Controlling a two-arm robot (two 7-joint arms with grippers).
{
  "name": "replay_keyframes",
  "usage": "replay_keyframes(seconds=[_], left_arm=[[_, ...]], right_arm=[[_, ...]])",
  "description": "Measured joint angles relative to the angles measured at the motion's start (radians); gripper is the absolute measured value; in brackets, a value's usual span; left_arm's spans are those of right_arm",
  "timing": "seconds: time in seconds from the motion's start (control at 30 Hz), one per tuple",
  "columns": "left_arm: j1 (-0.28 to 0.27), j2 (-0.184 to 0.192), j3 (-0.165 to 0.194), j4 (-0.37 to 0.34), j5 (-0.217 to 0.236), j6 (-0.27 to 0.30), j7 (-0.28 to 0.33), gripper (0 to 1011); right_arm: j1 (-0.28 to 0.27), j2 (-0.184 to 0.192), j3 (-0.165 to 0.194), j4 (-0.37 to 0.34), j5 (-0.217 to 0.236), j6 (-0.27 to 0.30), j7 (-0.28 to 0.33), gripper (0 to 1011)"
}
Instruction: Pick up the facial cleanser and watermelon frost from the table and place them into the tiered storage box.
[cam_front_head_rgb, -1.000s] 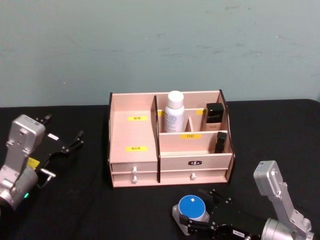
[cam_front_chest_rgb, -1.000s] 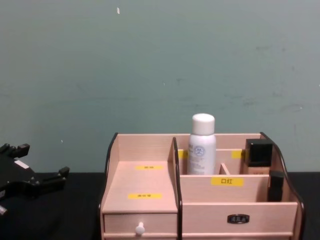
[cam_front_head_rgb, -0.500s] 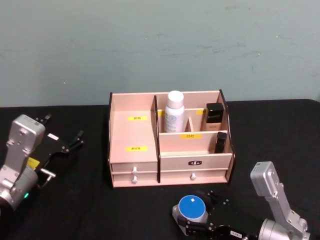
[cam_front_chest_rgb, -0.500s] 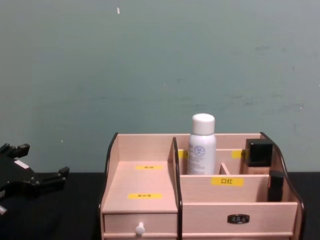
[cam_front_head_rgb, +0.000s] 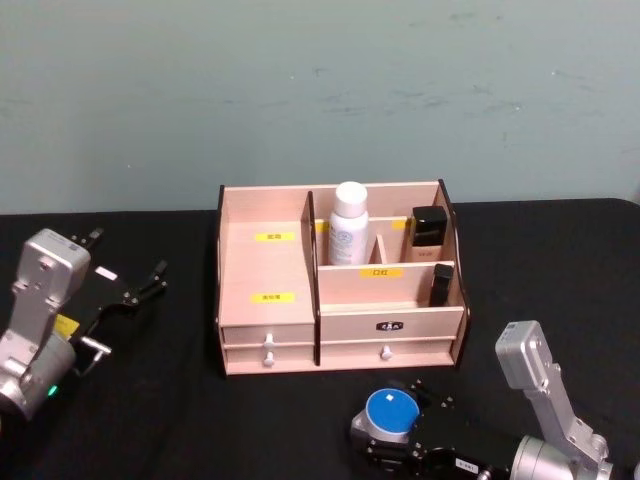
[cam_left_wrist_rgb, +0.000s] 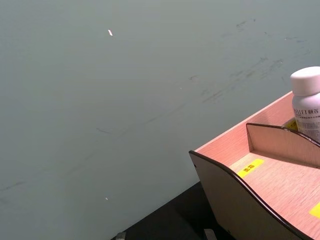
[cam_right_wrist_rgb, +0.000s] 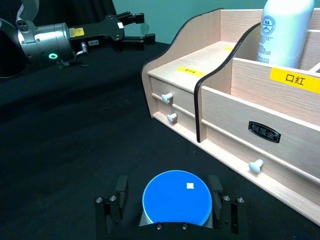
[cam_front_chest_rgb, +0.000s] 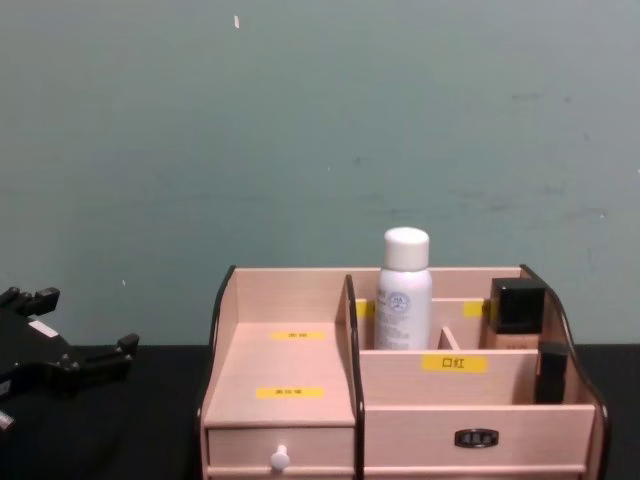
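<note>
The watermelon frost (cam_front_head_rgb: 391, 408), a squat jar with a blue lid (cam_right_wrist_rgb: 175, 202), stands on the black table in front of the tiered storage box (cam_front_head_rgb: 265, 330) (cam_right_wrist_rgb: 230, 80) (cam_front_chest_rgb: 280, 410). My right gripper (cam_front_head_rgb: 390, 432) (cam_right_wrist_rgb: 168, 194) is open around the jar, one finger on each side; a small gap shows beside the lid. The facial cleanser (cam_front_head_rgb: 349, 225) (cam_front_chest_rgb: 404, 290) (cam_right_wrist_rgb: 282, 32) (cam_left_wrist_rgb: 306, 102) stands upright in the box's back middle compartment. My left gripper (cam_front_head_rgb: 150, 283) (cam_front_chest_rgb: 120, 350) (cam_right_wrist_rgb: 134, 27) hangs open over the table, left of the box.
A dark square-capped bottle (cam_front_head_rgb: 429, 228) (cam_front_chest_rgb: 517, 310) stands in the box's back right compartment. A slim dark item (cam_front_head_rgb: 443, 284) (cam_front_chest_rgb: 550, 372) stands in front of it. Black cloth (cam_front_head_rgb: 180, 420) covers the table, and a green wall rises behind.
My right arm has slid a little to the left, and its fingers now reach further around the jar. The left arm and the white bottle have not moved.
</note>
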Motion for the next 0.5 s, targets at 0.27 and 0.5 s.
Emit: replay_keyframes(seconds=[0.27,0.5], left_arm=[[0.000,0.000,0.000,0.000,0.000,0.000,0.000,1010],[0.000,0.000,0.000,0.000,0.000,0.000,0.000,1010]], right_arm=[[0.005,-0.004,-0.004,0.011,0.000,0.005,-0.001,1000],[0.007,-0.008,-0.007,0.023,-0.002,0.010,-0.002,1000]])
